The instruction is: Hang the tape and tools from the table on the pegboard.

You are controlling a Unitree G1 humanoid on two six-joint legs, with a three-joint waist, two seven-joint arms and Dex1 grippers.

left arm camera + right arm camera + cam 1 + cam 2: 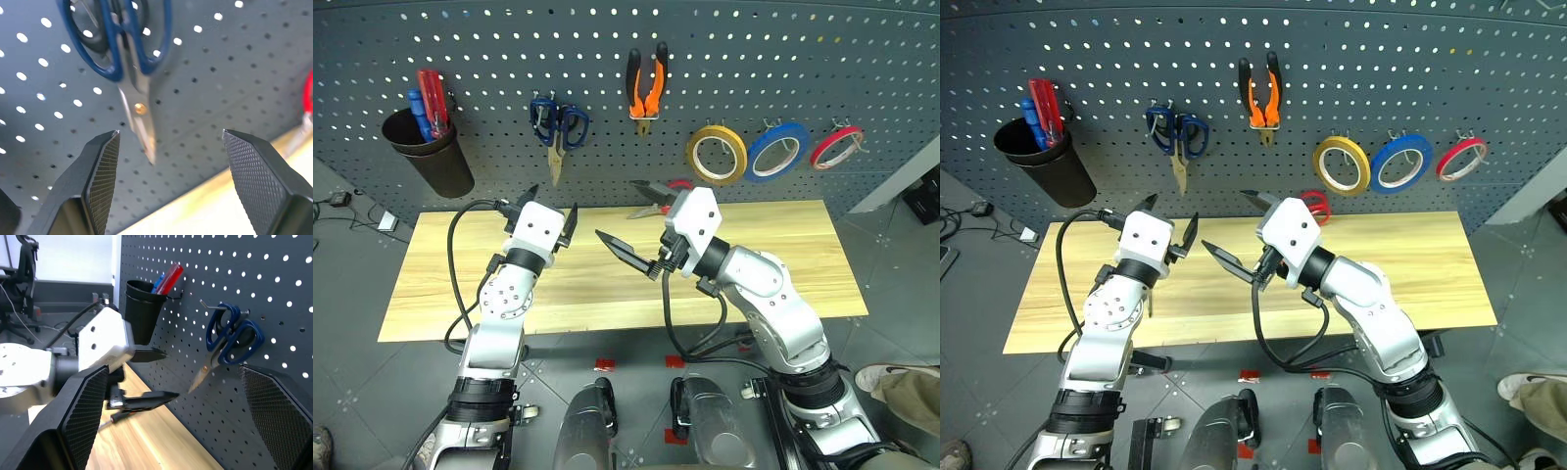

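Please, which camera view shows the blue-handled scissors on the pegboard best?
The left wrist view: the blue-handled scissors hang close ahead, with handles, pivot and blade tip clear, though the handle tops are cut off. The right wrist view shows them whole, from the side, on their hook. Both eye views show them small on the pegboard.

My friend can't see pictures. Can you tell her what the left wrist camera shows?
Two open black fingers of the left gripper frame blue-handled scissors hanging blades-down on the dark grey pegboard.
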